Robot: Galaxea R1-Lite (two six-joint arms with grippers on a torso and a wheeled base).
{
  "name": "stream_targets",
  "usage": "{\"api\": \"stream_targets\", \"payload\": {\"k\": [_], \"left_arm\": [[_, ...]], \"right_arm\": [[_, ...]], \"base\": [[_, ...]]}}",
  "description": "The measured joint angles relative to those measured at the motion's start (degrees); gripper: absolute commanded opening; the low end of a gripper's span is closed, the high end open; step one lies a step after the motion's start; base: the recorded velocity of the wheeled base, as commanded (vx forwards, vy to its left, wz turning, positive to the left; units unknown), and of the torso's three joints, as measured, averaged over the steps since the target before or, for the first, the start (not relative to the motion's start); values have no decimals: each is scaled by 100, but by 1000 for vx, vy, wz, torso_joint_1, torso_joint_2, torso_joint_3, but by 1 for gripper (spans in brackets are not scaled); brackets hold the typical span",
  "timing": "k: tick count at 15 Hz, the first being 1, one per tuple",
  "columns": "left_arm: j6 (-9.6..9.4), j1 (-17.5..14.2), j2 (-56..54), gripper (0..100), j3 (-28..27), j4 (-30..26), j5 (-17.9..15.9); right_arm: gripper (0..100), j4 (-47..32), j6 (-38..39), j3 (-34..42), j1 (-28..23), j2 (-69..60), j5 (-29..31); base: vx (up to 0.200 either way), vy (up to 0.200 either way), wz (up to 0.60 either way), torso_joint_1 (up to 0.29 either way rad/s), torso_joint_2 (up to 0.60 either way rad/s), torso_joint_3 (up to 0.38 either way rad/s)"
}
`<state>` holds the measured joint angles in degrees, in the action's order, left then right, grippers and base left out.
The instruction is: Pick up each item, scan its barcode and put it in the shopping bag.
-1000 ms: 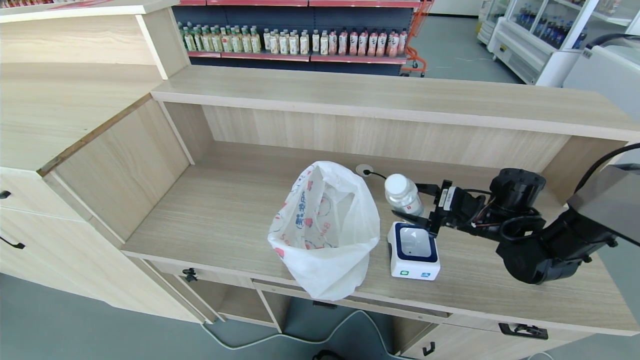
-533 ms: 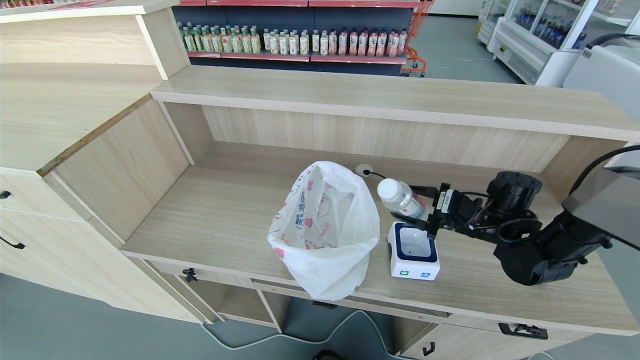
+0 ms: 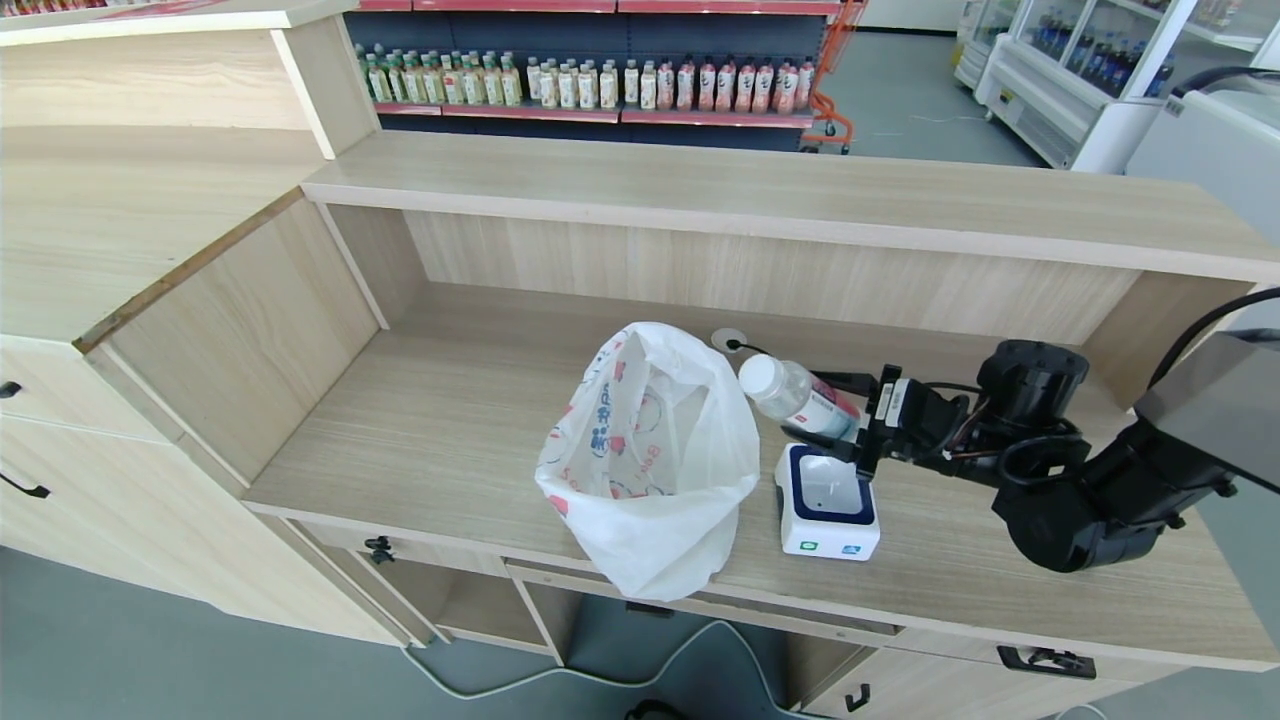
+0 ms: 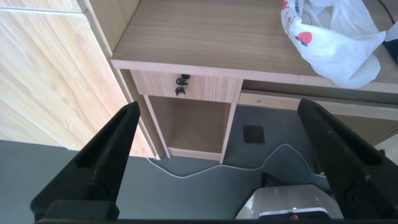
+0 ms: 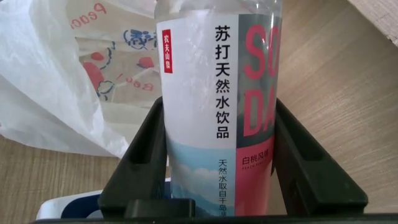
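Bottle (image 3: 800, 397) tilted toward bag (image 3: 650, 450), above scanner (image 3: 826, 500); right wrist view adds label close-up. Right gripper (image 3: 825, 408) pinching bottle; left gripper (image 4: 217, 115) spread wide.

Mouth of bag (image 3: 640, 480) open upward, approach from above free. Just beside its right flank, scanner (image 3: 827, 500); thin gap. Tilted bottle (image 3: 800, 397) over scanner, cap near bag rim. Rear closed by back wall (image 3: 700, 270). Left of bag, counter (image 3: 440, 420) gives wide passage.
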<state>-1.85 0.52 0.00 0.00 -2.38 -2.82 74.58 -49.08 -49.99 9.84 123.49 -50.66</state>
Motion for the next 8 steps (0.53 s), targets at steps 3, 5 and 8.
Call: {"api": "stream_targets", "payload": {"k": [3, 5, 8], "left_arm": [[0, 0, 0, 100, 0, 0, 0], [2, 0, 0, 100, 0, 0, 0], [0, 0, 0, 100, 0, 0, 0]], "right_arm": [[0, 16, -93, 9, 22, -28, -5], [0, 16, -133, 35, 22, -37, -5], [0, 20, -161, 63, 27, -50, -2]], "base": [[0, 0, 0, 0, 0, 0], [0, 0, 0, 0, 0, 0], [0, 0, 0, 0, 0, 0]]}}
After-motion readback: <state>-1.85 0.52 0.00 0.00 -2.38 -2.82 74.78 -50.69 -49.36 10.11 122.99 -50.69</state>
